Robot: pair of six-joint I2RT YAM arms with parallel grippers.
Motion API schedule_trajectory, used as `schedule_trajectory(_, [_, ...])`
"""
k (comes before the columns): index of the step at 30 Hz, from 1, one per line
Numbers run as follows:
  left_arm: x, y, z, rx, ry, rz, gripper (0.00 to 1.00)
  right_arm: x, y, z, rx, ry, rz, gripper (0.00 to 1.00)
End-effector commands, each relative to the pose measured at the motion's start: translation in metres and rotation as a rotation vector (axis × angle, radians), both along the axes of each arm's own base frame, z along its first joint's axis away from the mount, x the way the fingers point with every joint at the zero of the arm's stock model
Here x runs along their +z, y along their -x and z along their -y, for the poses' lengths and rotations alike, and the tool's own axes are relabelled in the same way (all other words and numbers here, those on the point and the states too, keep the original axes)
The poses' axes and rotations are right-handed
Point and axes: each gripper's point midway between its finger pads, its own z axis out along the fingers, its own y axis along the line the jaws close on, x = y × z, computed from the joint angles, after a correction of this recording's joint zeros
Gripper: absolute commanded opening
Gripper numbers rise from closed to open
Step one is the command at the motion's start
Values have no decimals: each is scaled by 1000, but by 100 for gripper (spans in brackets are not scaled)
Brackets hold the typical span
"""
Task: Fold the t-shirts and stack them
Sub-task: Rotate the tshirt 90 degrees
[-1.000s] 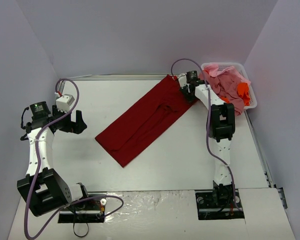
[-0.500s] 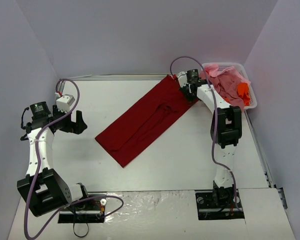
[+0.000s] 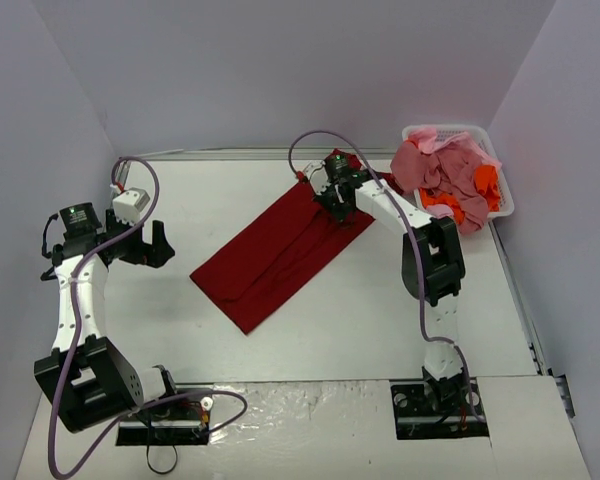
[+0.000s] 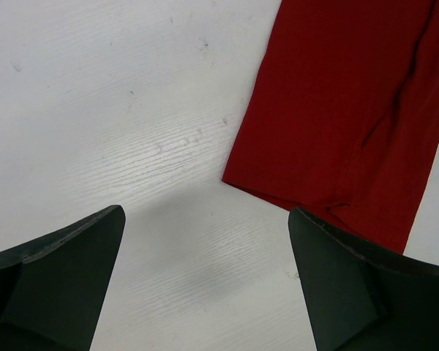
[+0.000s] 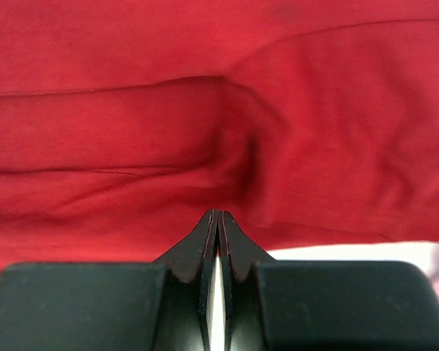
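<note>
Clock directions refer to the top view, with 12 o'clock at the far edge of the table (image 3: 360,320).

**Task item.** The dark red t-shirt (image 3: 280,250) lies flat near the table centre as a long folded band, running from its 7 o'clock end to its 1 o'clock end. The remaining t-shirts (image 3: 450,165), pink, salmon and bright orange, are heaped in the white basket (image 3: 507,195) at the 2 o'clock corner. Part of the heap hangs over the basket's rim towards 9 o'clock.

**Right gripper.** The right gripper (image 3: 325,190) is at the 1 o'clock end of the band. In the right wrist view its fingers (image 5: 194,248) are pressed together, and the red cloth creases in towards the tips, which are just over it and hold nothing.

**Left gripper.** The left gripper (image 3: 158,243) is at 9 o'clock, well apart from the band. In the left wrist view its fingers (image 4: 66,256) are spread wide above bare table and hold nothing. A corner of the red cloth lies at 1 o'clock of the gap.
</note>
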Motion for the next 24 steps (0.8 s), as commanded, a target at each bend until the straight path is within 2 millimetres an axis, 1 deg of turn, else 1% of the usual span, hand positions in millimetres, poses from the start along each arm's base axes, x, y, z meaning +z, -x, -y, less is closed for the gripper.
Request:
schedule_trajectory(1, [7,1,4,-20,1,24,94,-14,18,-7,6,18,-72,0])
schedule_trajectory(4, [5,2,4,-22,5,19,94,-23,25,-10,9,38,-90,0])
schedule_trajectory(8, [6,1,5,-26,8,22,94,-34,28,0,-15,82,-104,0])
schedule_trajectory(10, [7,1,5,-27,9,24,94,-36,29,5,-23,97,-107,0])
schedule_trajectory(11, [7,2,6,-27,10,23,94,-37,27,10,-37,112,-105,0])
schedule_trajectory(16, [6,1,6,-29,13,21,94,-43,24,22,-67,118,-118,0])
schedule_trajectory(19, [5,0,7,-35,17,16,94,-51,23,26,-72,130,-129,0])
schedule_trajectory(20, [5,0,7,-35,17,16,94,-58,24,28,-73,139,-142,0])
schedule_trajectory(22, [3,1,7,-36,20,8,94,-61,19,29,-76,143,-142,0])
schedule_trajectory(23, [4,0,7,-37,19,8,94,-68,18,32,-82,149,-155,0])
schedule_trajectory(24, [4,1,7,-37,20,6,94,-67,13,31,-81,147,-149,0])
